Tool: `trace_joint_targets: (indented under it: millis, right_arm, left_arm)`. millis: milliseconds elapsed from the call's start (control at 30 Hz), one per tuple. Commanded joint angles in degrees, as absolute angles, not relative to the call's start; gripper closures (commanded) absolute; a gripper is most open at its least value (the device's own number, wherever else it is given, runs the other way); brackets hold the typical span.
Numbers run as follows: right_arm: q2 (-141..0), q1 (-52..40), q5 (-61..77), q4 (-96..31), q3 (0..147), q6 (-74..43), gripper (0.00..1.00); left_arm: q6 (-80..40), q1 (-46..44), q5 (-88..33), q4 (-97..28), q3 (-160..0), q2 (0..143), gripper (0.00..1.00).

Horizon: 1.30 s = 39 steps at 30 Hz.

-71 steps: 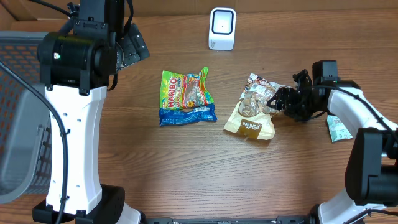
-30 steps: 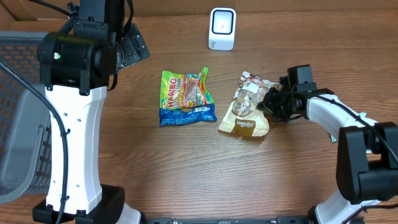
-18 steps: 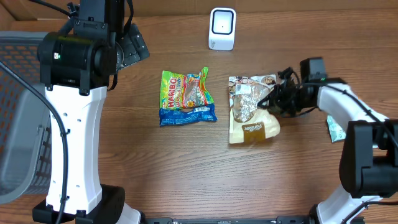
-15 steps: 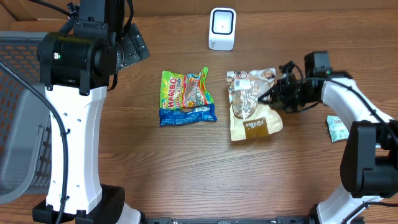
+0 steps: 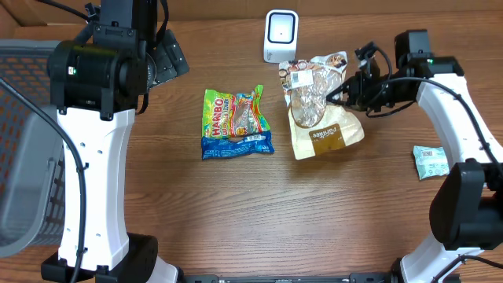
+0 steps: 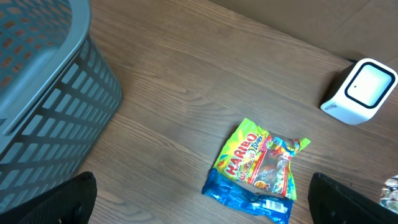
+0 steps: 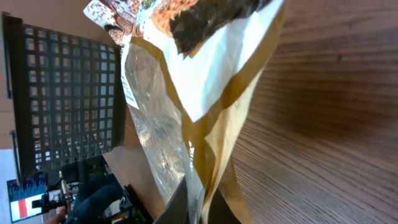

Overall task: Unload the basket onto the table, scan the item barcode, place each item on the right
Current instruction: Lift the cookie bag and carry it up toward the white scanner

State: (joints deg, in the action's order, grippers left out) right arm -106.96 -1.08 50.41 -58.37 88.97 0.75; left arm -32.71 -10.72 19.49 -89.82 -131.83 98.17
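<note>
Snack bag [image 5: 314,110] moved beside scanner [image 5: 280,35], perhaps touching.

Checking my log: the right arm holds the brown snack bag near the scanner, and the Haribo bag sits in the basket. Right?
No: overhead view shows the Haribo bag on the table, not in the basket; the brown snack bag part stands.

The snack bag [image 5: 326,135] is just before the scanner [image 5: 280,35], candy bag [image 5: 236,122] leftward.
</note>
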Motion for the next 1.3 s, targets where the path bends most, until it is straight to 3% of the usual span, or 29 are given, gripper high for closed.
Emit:
trace_joint_targets:
  millis: [0, 533, 1267]
  right_arm:
    - [-105.27, -2.26, 51.96, -59.09, 92.82, 1.78, 0.96]
    - [-89.71, -5.3, 52.84, -57.56, 94.98, 3.42, 0.96]
    - [-89.62, -5.34, 48.4, -54.96, 94.83, 1.91, 0.96]
  left_arm:
    - [-33.43, -10.52, 19.46, -89.76, -132.86, 98.15, 0.0]
    - [-33.43, -10.52, 19.46, -89.78, -132.86, 98.15, 0.0]
    - [-32.27, -10.5, 16.25, -89.78, -132.81, 98.17, 0.0]
